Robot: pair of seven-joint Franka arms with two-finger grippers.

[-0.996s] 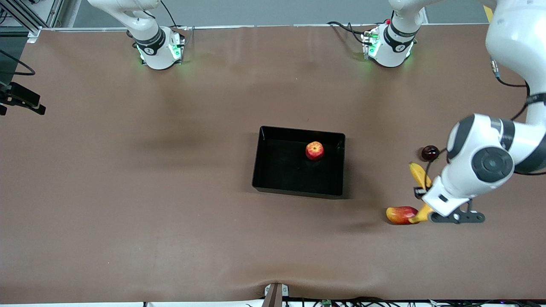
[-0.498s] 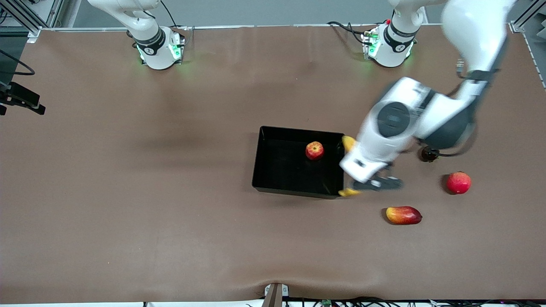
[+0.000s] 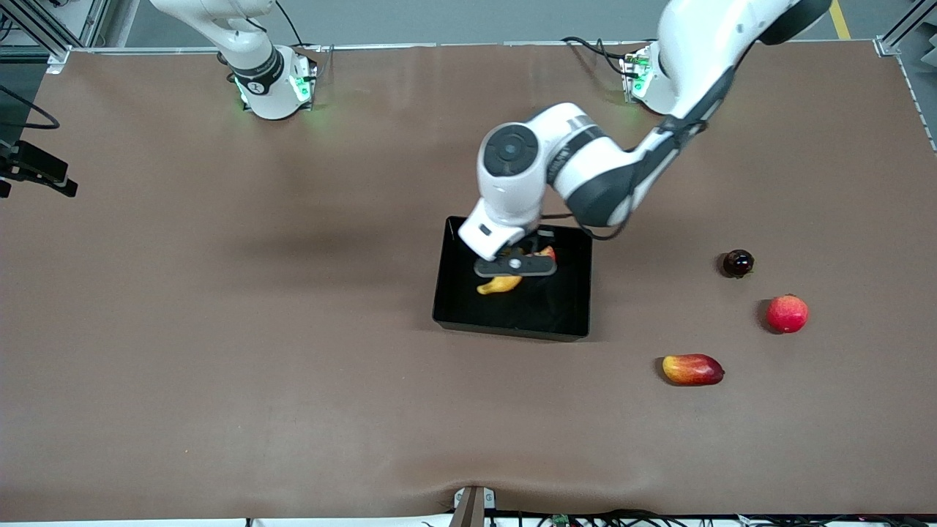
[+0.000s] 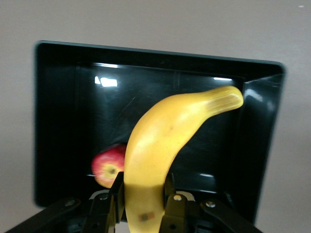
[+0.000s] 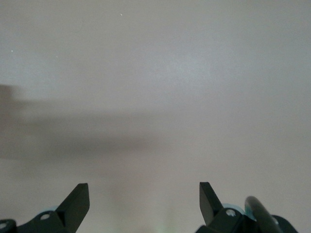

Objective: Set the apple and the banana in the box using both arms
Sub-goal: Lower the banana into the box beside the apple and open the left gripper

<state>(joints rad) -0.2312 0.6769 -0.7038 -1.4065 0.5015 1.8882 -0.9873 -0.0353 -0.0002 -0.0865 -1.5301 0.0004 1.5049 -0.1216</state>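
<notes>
Yellow banana [image 4: 160,145] clamped between left gripper [image 4: 141,206] fingers, hanging over black box [image 3: 454,293], apple [image 4: 108,167] resting inside box beneath it, right gripper [image 5: 144,201] waiting with fingers spread apart above bare brown table [image 3: 293,329].

My left gripper [image 3: 516,265] & wrist hide most of the apple [image 3: 547,254] and part of the banana [image 3: 499,285] in front view. Wrist cam: banana [image 4: 160,160] covers just the apple's right edge; my fingers [image 4: 172,213] cut off by the edge.
</notes>
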